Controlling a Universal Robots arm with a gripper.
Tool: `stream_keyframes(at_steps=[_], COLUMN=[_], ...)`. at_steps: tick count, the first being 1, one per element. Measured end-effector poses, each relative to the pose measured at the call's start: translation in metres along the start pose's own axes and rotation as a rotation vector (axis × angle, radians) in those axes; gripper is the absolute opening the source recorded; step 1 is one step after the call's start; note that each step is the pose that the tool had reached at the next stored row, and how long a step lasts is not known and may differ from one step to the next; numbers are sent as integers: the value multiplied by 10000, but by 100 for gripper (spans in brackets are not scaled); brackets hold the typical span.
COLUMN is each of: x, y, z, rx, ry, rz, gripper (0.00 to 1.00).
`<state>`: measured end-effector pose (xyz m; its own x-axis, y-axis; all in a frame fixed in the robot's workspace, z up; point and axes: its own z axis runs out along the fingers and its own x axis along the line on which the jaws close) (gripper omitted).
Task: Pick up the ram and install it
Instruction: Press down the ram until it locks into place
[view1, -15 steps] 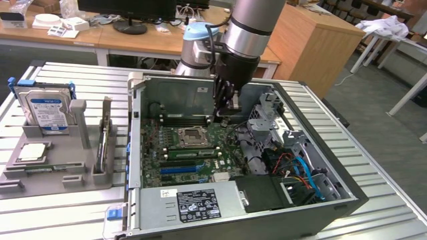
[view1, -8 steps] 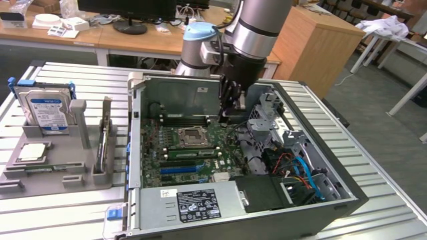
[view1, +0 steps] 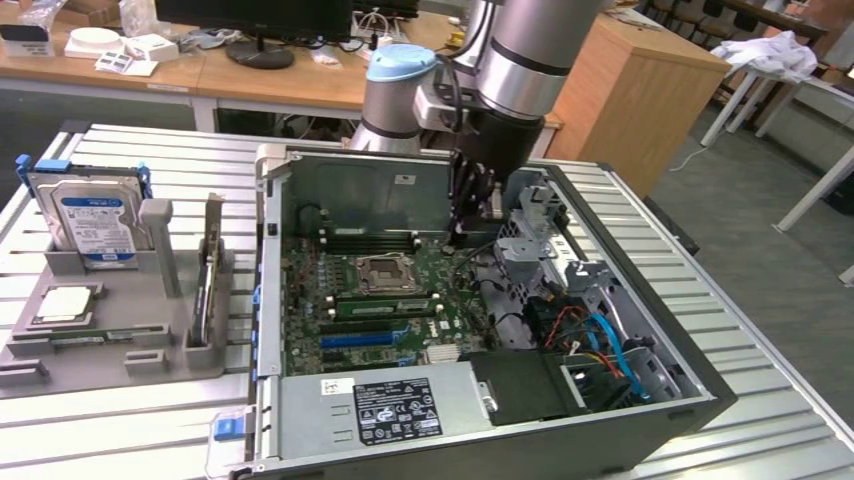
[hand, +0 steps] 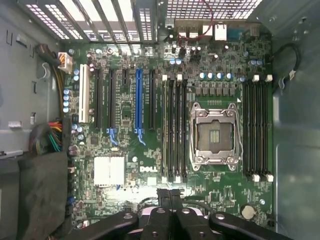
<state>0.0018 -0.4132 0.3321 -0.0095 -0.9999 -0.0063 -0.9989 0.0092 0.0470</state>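
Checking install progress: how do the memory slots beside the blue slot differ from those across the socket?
The bank beside the blue slot holds a green ram stick; the far bank looks all black and empty. The first sits mid-board between blue slot and socket; the far bank borders the case wall. Both have white end clips.

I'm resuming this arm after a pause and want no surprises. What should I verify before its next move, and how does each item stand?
1. End effector shut: ok.
2. Ram standing in place beside the CPU socket: ok.
3. Ram pressed fully home: cannot tell.
4. End effector clear of the CPU socket: ok.
5. Loose cables apart from the end effector: ok.
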Motion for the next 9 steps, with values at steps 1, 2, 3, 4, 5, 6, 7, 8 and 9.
stream_keyframes(at_steps=[1,2,3,4,5,6,7,8,9], x=[0,0,0,0,0,0,0,0,0], y=[-7,-8,-8,-8,-8,-8,-8,-8,-9], z=[0,-1,-1,0,0,0,2,7,14], rx=[0,0,0,0,0,0,0,1,0], ry=[0,0,0,-1,0,0,0,-2,-2], rz=[0,0,0,0,0,0,0,0,0], gripper=[11,11,11,11,11,11,11,11,11])
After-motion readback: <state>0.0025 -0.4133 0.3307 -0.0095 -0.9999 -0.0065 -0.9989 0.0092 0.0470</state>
